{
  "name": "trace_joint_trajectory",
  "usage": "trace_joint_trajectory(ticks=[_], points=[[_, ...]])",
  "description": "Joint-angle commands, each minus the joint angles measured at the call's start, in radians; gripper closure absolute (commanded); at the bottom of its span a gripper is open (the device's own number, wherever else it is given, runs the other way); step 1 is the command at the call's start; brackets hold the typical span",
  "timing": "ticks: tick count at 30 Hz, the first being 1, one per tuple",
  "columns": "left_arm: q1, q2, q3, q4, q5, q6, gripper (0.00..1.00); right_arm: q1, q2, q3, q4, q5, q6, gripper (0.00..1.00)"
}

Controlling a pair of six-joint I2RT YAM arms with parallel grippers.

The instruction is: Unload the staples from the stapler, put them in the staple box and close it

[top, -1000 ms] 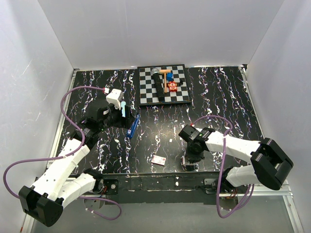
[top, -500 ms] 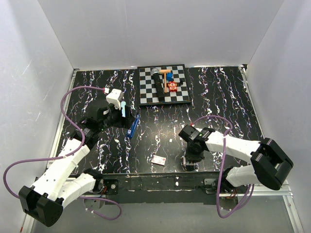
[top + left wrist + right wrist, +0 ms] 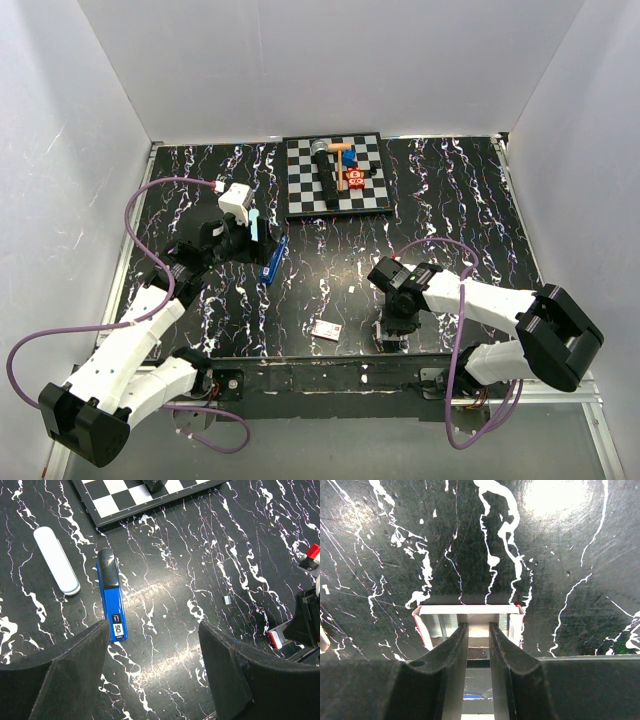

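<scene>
Top external, stapler point(image 3: 274, 258): lay flat and closed on the tabletop point(image 3: 450, 200), left of centre, near the checkerboard point(image 3: 370, 200) and just beside the left gripper point(image 3: 248, 238).
Top external, right gripper point(image 3: 392, 328): pointed down at the near edge, well apart from the stapler.
Left wrist, fingers point(image 3: 75, 675): spread wide with nothing between them; the stapler's labelled end sat just by one fingertip.
Left wrist, white case point(image 3: 56, 560): lay alongside the stapler, not touching it.
Left wrist, handling: the glossy shell looked slick, rigid and light, so it would probably skid or swing if nudged off-centre.
Left wrist, grasp place: judged best across the narrow sides at mid-body, leaving the black head free to open.
Right wrist, fingers point(image 3: 451, 652): set at a narrow slit over a small open box point(image 3: 470, 611); whether they pinched anything could not be told.
Right wrist, stapler: not in view.
</scene>
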Motion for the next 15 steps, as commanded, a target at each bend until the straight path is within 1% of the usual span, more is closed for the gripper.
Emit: trace_joint_trajectory(ticks=[1,6,15], points=[[-0.002,-0.013,-0.005,0.006,0.0,0.008,0.29,-0.002,-0.016,0.009,-0.002,0.004,-0.002,0.68],[-0.002,-0.013,-0.005,0.006,-0.002,0.008,0.28,-0.002,-0.024,0.009,0.0,0.004,-0.003,0.68],[-0.002,-0.009,-0.007,0.006,0.0,0.008,0.28,-0.001,-0.071,0.015,-0.012,0.016,0.009,0.73]])
